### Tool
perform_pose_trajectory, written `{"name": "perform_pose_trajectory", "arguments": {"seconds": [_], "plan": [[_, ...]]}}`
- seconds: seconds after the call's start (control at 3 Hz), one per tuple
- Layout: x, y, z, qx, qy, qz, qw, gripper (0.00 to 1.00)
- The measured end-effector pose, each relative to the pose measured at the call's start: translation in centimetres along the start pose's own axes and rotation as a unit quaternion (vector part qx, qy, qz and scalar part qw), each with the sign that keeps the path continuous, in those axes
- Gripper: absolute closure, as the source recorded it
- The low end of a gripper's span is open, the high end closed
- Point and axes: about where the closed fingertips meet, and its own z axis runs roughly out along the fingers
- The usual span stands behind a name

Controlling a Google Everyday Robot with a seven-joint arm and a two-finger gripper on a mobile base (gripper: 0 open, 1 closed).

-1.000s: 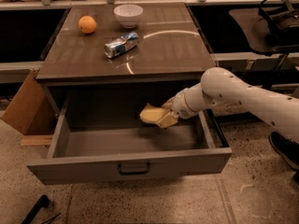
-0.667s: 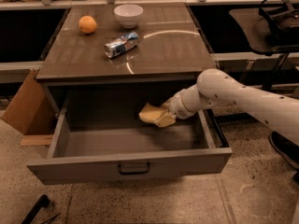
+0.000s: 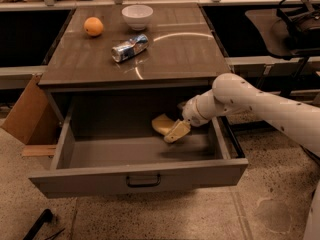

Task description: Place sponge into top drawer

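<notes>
The top drawer (image 3: 90,182) is pulled wide open below the tabletop, with a dark bar handle (image 3: 143,180) at the centre of its front. My gripper (image 3: 172,130) reaches in from the right over the drawer's middle right. It is wide open beside the pale yellow sponge (image 3: 161,123), which lies on the drawer floor, near the back. The sponge sticks out to the left of the fingers (image 3: 178,131).
On the brown tabletop (image 3: 175,59) lie an orange (image 3: 93,26), a white bowl (image 3: 137,16) and a crushed can (image 3: 129,47). A cardboard box (image 3: 27,111) leans at the drawer's left. A dark chair (image 3: 295,29) stands at the right.
The arm has shifted slightly left and deeper over the drawer. The gripper has opened wide, and the sponge stays at about the same spot.
</notes>
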Motion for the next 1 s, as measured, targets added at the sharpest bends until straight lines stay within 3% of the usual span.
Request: {"name": "perform_pose_trajectory", "arguments": {"seconds": [0.33,0.67,1.0], "plan": [[-0.3,0.0,-2.6,0.005,-0.027,0.0,0.9996,0.0],[-1.0,0.8,-7.1,0.022,-0.046,-0.005,0.9987,0.0],[-1.6,2.5,-11.0,0.022,-0.058,0.001,0.9981,0.0]]}}
